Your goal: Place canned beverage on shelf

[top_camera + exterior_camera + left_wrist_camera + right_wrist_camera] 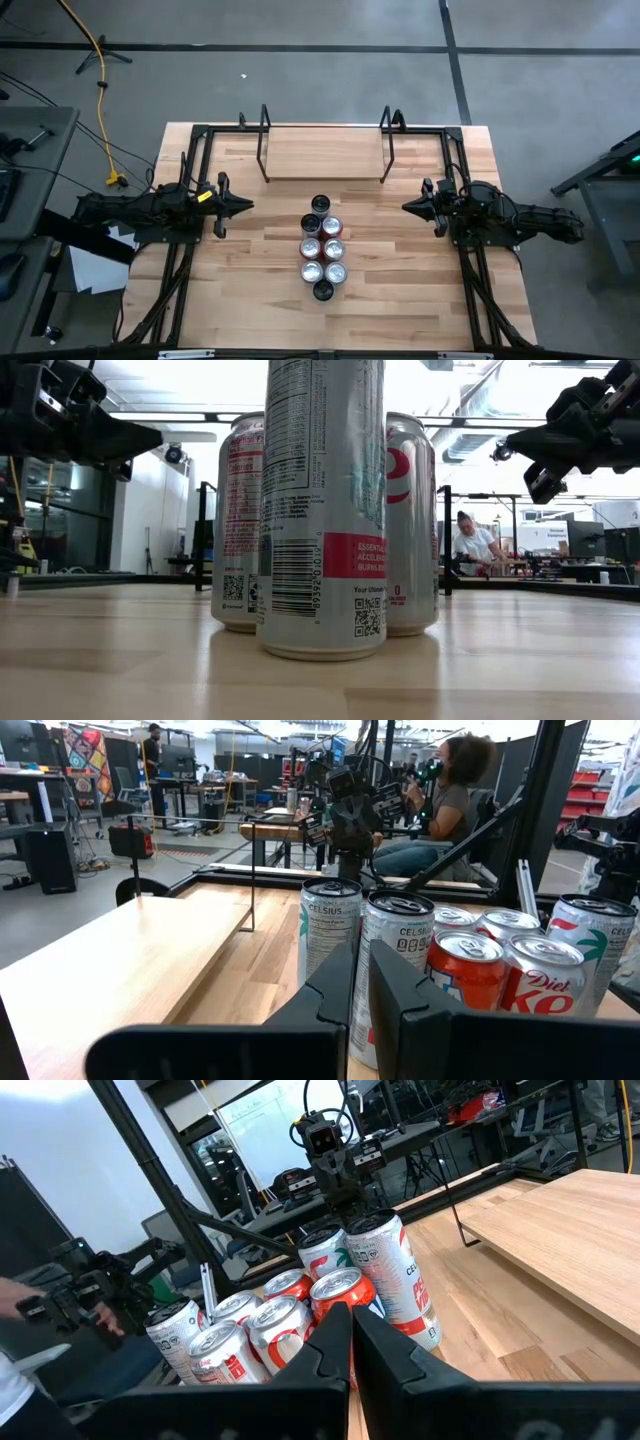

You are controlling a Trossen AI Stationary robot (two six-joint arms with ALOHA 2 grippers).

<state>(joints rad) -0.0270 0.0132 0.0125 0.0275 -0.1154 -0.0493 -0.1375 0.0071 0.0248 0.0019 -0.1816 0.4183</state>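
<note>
At the middle of the worktop (250, 290) stands a tight cluster of cans (323, 250), upright and touching one another in two short rows, with one dark-topped can at each end of the cluster. The shelf (324, 150), a pale plank on thin black rod uprights, sits just beyond the cluster at the far edge of the worktop; nothing stands on its plank. No can is on the shelf; all of them are on the worktop in front of it.

To the left of the cluster, the left end effector (245, 206) hangs above the wood with its tip aimed at the cans, well apart from them. Its fingers are closed together and hold nothing. To the right of the cluster, the right end effector (408, 206) faces the cans from the opposite side, also apart from them, its fingers likewise pressed shut and empty.

From worktop height, a tall slim silver can (322, 510) stands nearest, with two more cans just behind it. Beyond the cluster, in the room behind, a person (474, 544) sits at a desk.
</note>
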